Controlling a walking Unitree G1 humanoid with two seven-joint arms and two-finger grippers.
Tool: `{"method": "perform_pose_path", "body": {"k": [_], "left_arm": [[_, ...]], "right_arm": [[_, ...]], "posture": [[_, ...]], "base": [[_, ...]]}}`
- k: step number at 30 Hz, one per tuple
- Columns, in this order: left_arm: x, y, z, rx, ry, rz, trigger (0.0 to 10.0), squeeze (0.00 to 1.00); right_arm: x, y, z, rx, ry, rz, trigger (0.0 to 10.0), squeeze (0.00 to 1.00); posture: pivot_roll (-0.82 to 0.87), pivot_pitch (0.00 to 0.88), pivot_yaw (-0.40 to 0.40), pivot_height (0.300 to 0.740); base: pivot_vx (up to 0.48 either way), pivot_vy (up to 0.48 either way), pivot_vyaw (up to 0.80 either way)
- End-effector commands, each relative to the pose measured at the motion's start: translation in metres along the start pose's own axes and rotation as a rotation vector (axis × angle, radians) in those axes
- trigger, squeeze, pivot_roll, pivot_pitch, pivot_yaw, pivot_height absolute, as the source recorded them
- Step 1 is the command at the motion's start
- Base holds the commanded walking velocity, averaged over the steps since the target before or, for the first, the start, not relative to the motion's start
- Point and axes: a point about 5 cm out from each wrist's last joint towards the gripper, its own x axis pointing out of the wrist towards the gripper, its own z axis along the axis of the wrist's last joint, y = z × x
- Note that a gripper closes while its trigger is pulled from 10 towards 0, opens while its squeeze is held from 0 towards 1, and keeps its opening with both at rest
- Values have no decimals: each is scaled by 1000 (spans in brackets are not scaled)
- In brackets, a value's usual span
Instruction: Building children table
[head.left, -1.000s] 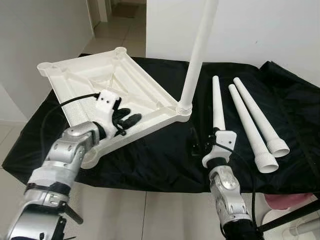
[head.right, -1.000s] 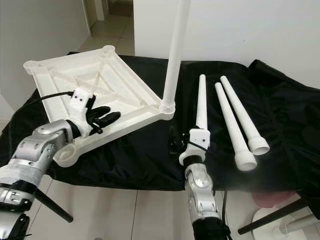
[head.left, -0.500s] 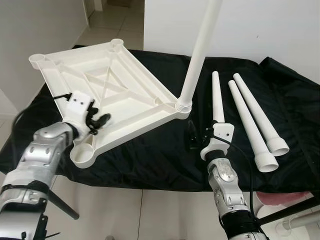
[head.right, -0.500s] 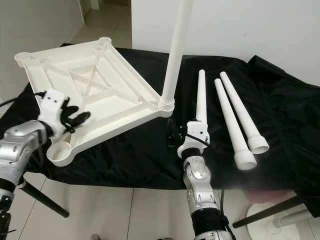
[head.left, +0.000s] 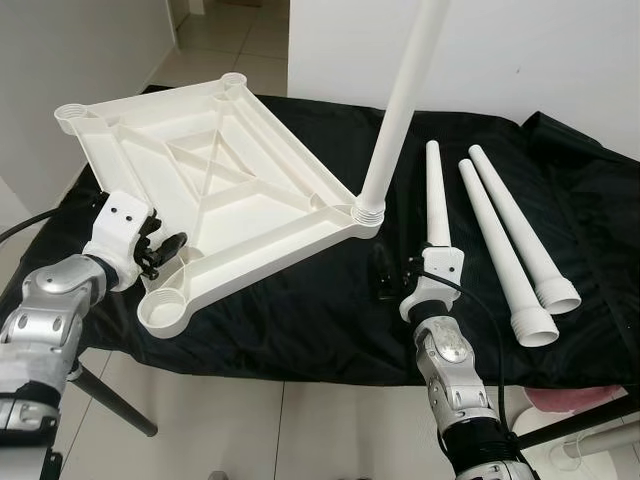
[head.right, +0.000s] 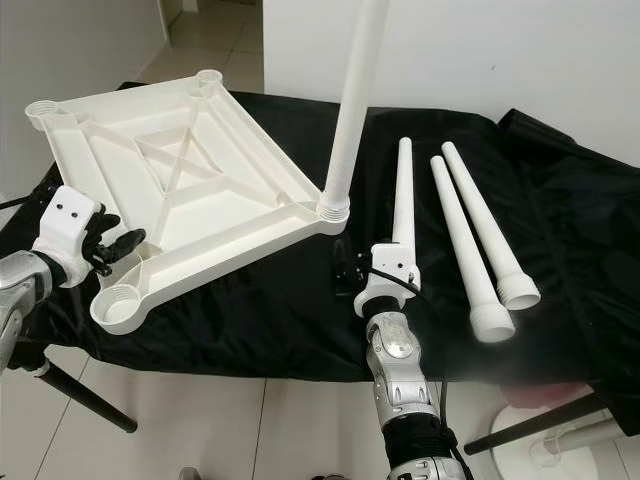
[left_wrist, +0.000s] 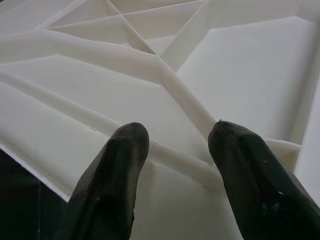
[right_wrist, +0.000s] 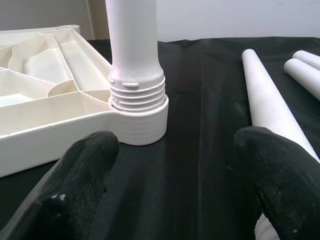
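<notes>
Tabletop, white plastic, is lying upside down on the black cloth so you can see all the ribs and the X brace underneath, and it takes up the left half of the scene. One leg is already standing upright in the corner socket nearest the middle of the cloth, threads still partly showing above the collar in the right wrist view. The near-left corner socket is open, and so are the two far ones. Three loose legs sit to the right on the cloth: one loose leg just past the right gripper, and a pair of legs lying side by side further right with their wide ends toward the robot. Left gripper is at the left edge of the tabletop near that open near socket, fingers spread apart with nothing between them, tips hovering over the ribbed underside in the left wrist view. Right gripper is down on the cloth in front of the mounted leg, fingers wide apart and holding nothing, with the screwed-in leg base and the loose leg both in front of it
</notes>
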Motion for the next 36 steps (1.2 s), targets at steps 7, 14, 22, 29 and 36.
{"method": "perform_pose_path", "body": {"k": [7, 14, 22, 29, 36], "left_arm": [[-6, -7, -10, 68, 52, -23, 10000, 0], [-5, -29, -24, 216, 113, -110, 10000, 0], [2, -51, -23, 246, 117, -187, 10000, 0], [3, -67, -21, 220, 114, -247, 10000, 0], [17, -105, 4, 143, -6, -309, 10000, 0]], "right_arm": [[-3, -7, -6, -10, 27, -21, 10000, 0], [-3, -15, -6, -13, 30, -49, 10000, 0], [-4, -16, -6, -13, 29, -62, 10000, 0], [-7, -18, -7, -11, 35, -81, 10000, 0], [-7, -17, -9, -4, 39, -91, 10000, 0]], "posture": [[69, 109, -57, 740], [63, 124, -44, 740], [56, 127, -35, 740], [50, 132, -24, 740], [47, 131, -13, 740]], "base": [[0, 0, 0], [0, 0, 0], [0, 0, 0], [0, 0, 0], [0, 0, 0]]}}
